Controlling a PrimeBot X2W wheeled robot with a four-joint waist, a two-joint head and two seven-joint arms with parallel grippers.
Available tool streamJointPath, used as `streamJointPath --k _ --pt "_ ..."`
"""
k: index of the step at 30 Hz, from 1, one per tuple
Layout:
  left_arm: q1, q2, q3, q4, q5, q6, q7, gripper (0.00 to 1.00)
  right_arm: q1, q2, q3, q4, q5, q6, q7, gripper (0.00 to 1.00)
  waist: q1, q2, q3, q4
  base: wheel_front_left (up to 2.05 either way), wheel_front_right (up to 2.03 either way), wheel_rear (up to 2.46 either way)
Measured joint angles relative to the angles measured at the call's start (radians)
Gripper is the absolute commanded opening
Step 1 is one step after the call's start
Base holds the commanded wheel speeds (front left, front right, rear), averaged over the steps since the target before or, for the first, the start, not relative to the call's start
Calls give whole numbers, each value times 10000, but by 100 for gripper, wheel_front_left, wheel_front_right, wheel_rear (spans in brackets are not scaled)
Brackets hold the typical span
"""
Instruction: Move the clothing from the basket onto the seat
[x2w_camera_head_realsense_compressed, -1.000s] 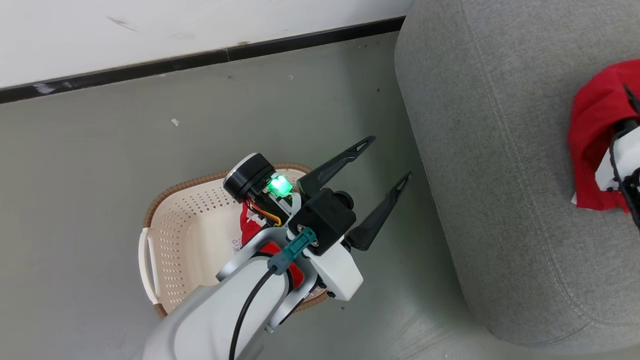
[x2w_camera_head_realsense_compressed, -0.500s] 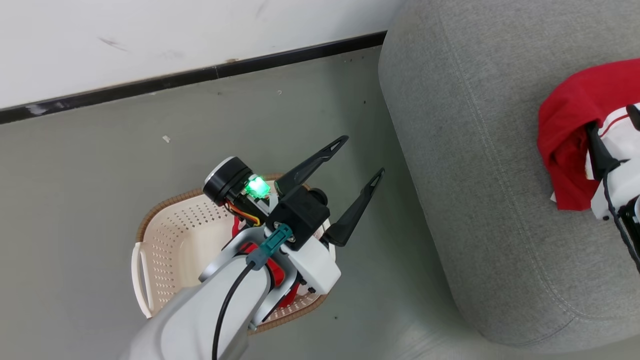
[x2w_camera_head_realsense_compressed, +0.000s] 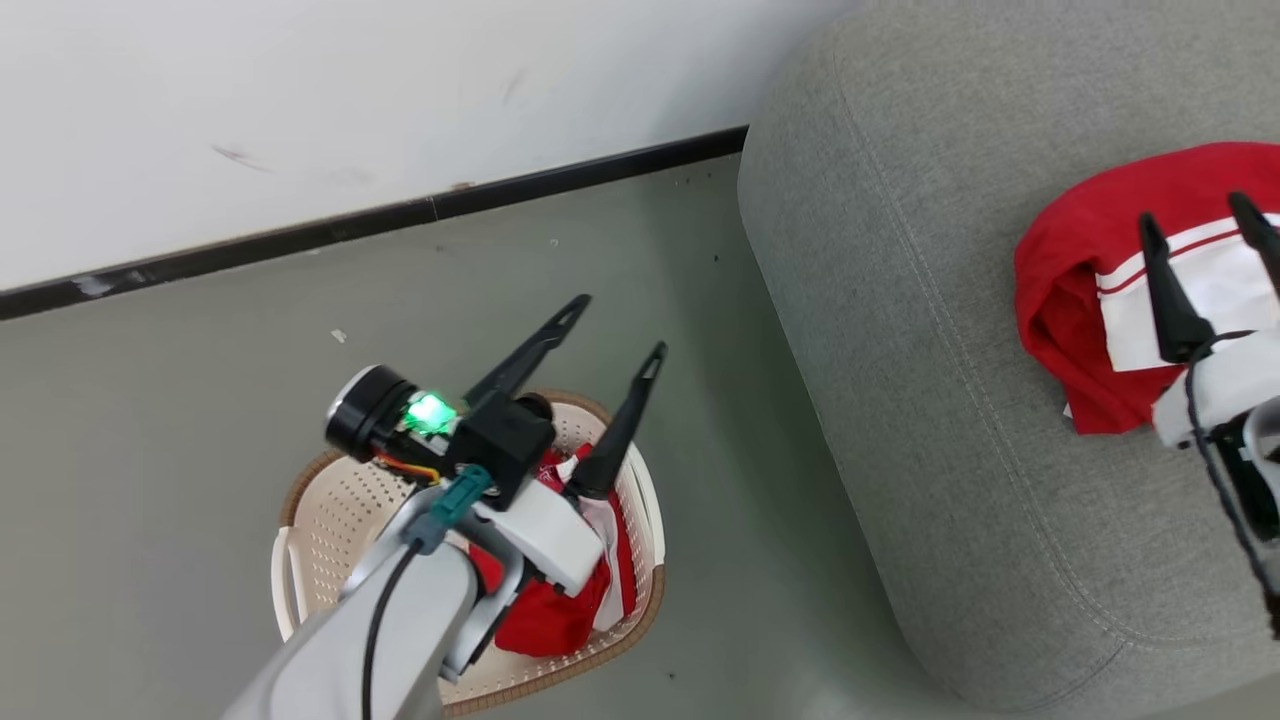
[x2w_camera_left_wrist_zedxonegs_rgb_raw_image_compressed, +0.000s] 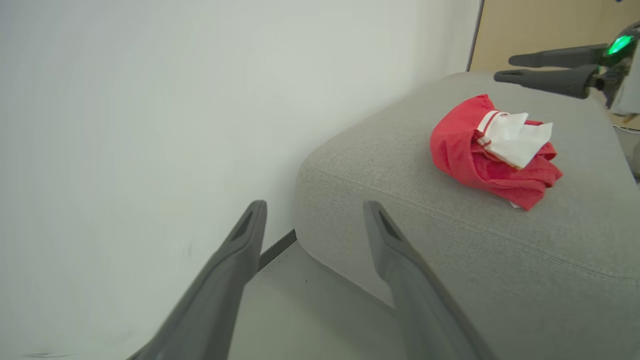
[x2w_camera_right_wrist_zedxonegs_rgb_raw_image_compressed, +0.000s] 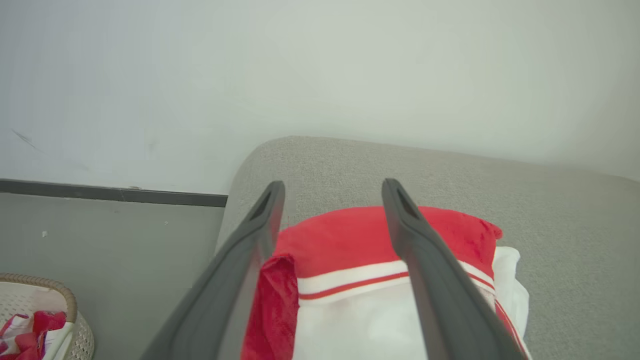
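The left end effector (x2w_camera_head_realsense_compressed: 619, 324) is hanging above the oval cream-white perforated plastic laundry basket (x2w_camera_head_realsense_compressed: 330, 505), which is sitting on the dull grey floor (x2w_camera_head_realsense_compressed: 200, 400). Its two long dark fingers are standing spread wide and gripping nothing. A crumpled heap of soft bright red clothing with white panels (x2w_camera_head_realsense_compressed: 545, 620) is lying inside the basket, bunched against the wall facing the large grey fabric-upholstered seat (x2w_camera_head_realsense_compressed: 900, 420). The heap's long axis appears to be running along that wall, from the far rim toward the near one in the head view. A second red garment with a white striped panel (x2w_camera_head_realsense_compressed: 1075, 290) is resting on the seat. The right end effector (x2w_camera_head_realsense_compressed: 1193, 210) is hovering just above that garment, its fingers likewise fully parted and clasping nothing. The coming move is turning on one relation: the heap is lying below and behind the left fingertips. Those fingertips are pointing up and away, since the left wrist view is looking at the white wall (x2w_camera_head_realsense_compressed: 300, 100) and the seat's rounded corner. The left arm is much the nearer, directly over the basket, while the right is working well apart over the seat. In my judgement the left wrist is needing to tip downward before the fingers can straddle the heap across its short side.
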Motion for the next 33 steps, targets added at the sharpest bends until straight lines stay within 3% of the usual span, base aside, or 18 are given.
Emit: streamJointPath --k 10,17,33 --pt "707 288 1095 612 -391 761 -527 100 111 1369 345 -974 -23 -2 -2 100 0 0 -629 172 0 0 0" --pt "1212 514 1705 1058 -654 1112 -759 100 696 1958 658 -1227 -199 -2 -2 100 0 0 -1062 389 0 0 0" --pt "2534 828 2686 1755 -1519 1442 -1045 100 2213 2345 811 -1799 -702 -2 -2 100 0 0 -2079 860 0 0 0"
